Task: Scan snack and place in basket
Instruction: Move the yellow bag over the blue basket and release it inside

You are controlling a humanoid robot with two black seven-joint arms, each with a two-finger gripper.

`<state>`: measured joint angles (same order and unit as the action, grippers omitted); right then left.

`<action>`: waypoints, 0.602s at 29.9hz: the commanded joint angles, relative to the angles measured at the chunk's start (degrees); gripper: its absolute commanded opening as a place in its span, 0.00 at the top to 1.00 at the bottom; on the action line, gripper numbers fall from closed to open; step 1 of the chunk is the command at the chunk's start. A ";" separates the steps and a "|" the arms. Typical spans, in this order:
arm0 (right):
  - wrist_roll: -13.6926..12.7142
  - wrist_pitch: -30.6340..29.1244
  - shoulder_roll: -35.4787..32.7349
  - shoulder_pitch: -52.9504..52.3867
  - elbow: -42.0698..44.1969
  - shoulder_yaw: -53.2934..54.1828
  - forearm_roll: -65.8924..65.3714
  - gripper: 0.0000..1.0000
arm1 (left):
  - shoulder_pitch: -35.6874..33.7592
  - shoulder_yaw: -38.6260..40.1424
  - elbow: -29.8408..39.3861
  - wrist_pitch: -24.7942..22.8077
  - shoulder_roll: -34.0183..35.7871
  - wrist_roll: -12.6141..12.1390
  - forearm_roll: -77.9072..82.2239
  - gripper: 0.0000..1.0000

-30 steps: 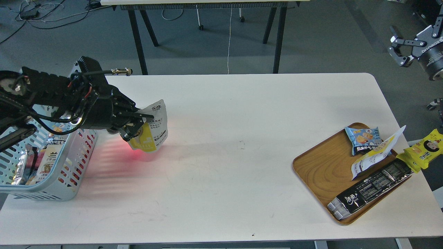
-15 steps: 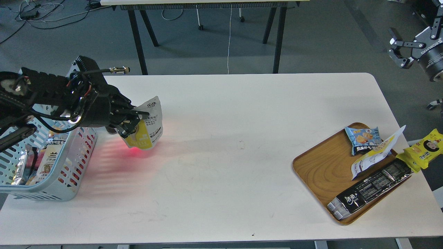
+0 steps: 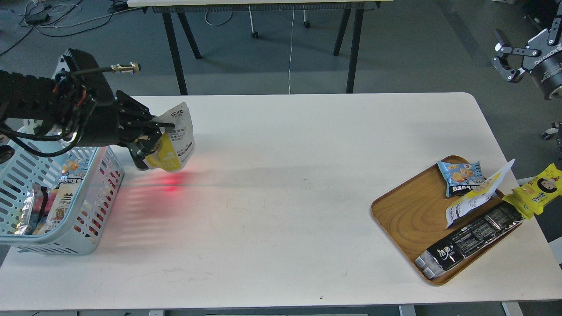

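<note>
My left gripper (image 3: 151, 136) is shut on the snack (image 3: 173, 140), a yellow and silver-white pouch with black print on its white back. It hangs in the air just right of the light blue basket (image 3: 94, 228) at the table's left edge. The basket holds several packs. A red glow lies on the table under the pouch. My right gripper (image 3: 509, 59) is open and empty, raised off the table's far right corner.
A wooden tray (image 3: 408, 215) at the right holds a blue-and-white biscuit packet (image 3: 461, 175), a second yellow and white pouch (image 3: 476, 195) and a long black bar packet (image 3: 472, 239). A yellow pack (image 3: 538, 188) lies at the tray's right edge.
My left gripper has lifted the snack up and to the left, toward the basket. The red glow on the table has shrunk. My right gripper has shifted slightly.
</note>
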<state>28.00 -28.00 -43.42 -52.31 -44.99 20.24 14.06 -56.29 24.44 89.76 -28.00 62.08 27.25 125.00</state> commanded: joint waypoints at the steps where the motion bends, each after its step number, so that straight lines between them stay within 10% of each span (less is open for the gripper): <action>1: 0.00 0.00 0.18 0.19 0.08 0.33 0.00 0.00 | -0.22 2.27 2.52 0.00 5.31 0.75 -0.37 1.00; 18: 0.00 0.00 0.71 0.63 0.87 -0.73 -3.42 0.00 | -0.05 2.81 -1.25 0.00 24.93 0.75 -9.86 1.00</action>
<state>27.99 -28.00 -42.71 -51.64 -44.17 19.59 12.72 -56.36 29.19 88.91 -28.00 86.13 28.00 115.15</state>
